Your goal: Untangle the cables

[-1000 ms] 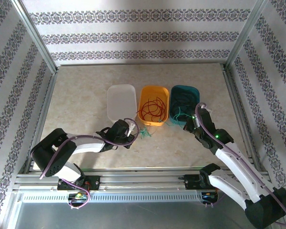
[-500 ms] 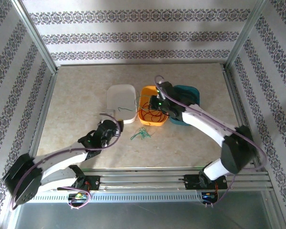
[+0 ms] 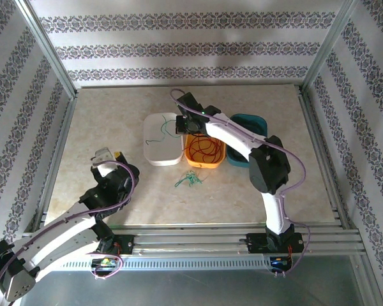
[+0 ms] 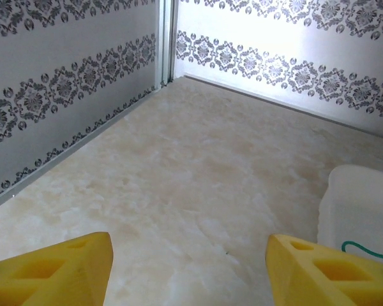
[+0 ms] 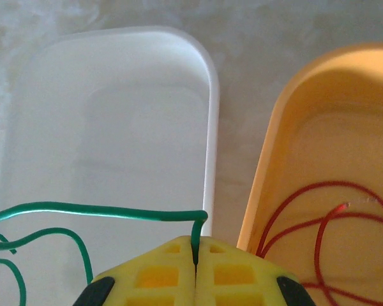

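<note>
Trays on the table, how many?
3, side by side mid-table: white tray on the left, orange tray in the middle, teal tray on the right, partly covered by an arm. No others seem hidden.

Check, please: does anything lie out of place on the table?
Yes. A small green cable tangle lies loose on the table, in front of the orange tray and outside all trays, while a second green cable is pinched in the right gripper.
</note>
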Controlling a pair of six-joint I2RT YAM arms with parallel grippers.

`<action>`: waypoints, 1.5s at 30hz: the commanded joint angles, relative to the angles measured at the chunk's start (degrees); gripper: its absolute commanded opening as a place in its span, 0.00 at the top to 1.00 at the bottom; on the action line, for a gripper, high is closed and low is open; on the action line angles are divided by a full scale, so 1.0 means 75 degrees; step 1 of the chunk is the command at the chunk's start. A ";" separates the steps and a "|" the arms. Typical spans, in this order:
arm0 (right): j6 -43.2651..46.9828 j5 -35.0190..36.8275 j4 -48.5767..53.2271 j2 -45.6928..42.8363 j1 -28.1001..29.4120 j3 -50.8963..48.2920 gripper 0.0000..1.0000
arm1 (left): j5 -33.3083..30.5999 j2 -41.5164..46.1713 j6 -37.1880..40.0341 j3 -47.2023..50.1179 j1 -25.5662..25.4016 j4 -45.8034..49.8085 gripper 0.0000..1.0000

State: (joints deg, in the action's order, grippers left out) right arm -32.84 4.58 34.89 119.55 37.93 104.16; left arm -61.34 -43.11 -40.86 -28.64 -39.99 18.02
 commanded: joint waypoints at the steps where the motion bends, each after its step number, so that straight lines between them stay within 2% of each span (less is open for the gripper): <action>1: 0.0739 0.0778 0.1292 0.0591 0.0202 0.0992 0.97 | -0.0214 -0.0053 0.0047 -0.0093 0.0082 0.0416 0.36; 7: 0.1641 0.0806 0.2888 0.2065 0.0390 0.3274 0.93 | 0.0048 -0.0441 0.0568 -0.0200 0.0082 -0.0066 0.36; 8: 0.1769 0.0725 0.3071 0.2265 0.0412 0.3614 0.87 | 0.0125 -0.0511 0.0685 -0.0206 0.0082 -0.0196 0.35; 9: 0.1952 0.0652 0.3072 0.2365 0.0453 0.3795 0.73 | 0.0221 -0.0579 0.0762 -0.0212 0.0082 -0.0275 0.35; 10: 0.2043 0.0782 0.3059 0.2404 0.0492 0.3882 0.64 | 0.0294 -0.0643 0.0826 -0.0241 0.0087 -0.0346 0.35; 11: 0.2118 0.0992 0.3028 0.2403 0.0543 0.3963 0.59 | 0.0363 -0.0701 0.0876 -0.0253 0.0082 -0.0423 0.35; 15: 0.2224 0.1459 0.2685 0.1954 0.0591 0.3767 0.54 | 0.0886 -0.0944 0.1469 -0.0257 0.0081 -0.0978 0.34; 19: 0.2157 0.1481 0.1763 0.0797 0.0557 0.2550 0.53 | 0.1894 -0.1308 0.2249 -0.0286 0.0082 -0.1599 0.34; 22: 0.1879 0.1180 0.1238 -0.0219 0.0489 0.1309 0.53 | 0.3443 -0.1661 0.3011 -0.0202 0.0076 -0.2292 0.34; 29: 0.1318 -0.1332 -0.0080 -0.2798 0.0334 -0.2833 0.54 | 0.7676 -0.2764 0.4044 -0.0208 0.0006 -0.2995 0.33; 31: 0.1378 -0.1882 -0.0231 -0.3290 0.0383 -0.3730 0.54 | 0.8605 -0.3224 0.4235 -0.0364 -0.0035 -0.2893 0.33; 34: 0.1317 -0.2192 -0.0375 -0.3861 0.0395 -0.4816 0.54 | 0.9575 -0.3980 0.4344 -0.0579 -0.0144 -0.2789 0.34; 37: 0.1382 -0.2530 -0.0329 -0.4050 0.0380 -0.5338 0.55 | 0.9847 -0.4618 0.4329 -0.0712 -0.0288 -0.2878 0.35; 40: 0.1369 -0.2661 -0.0340 -0.3994 0.0382 -0.5583 0.55 | 0.9561 -0.5136 0.4358 -0.0841 -0.0404 -0.3041 0.37; 45: 0.1499 -0.2789 -0.0293 -0.3508 0.0389 -0.5568 0.56 | 0.9021 -0.5643 0.4374 -0.0925 -0.0411 -0.3339 0.49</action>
State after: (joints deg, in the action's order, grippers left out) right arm -22.13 -14.11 33.58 91.61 40.64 62.39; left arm 7.55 -84.51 -9.19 -34.17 -42.57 -3.57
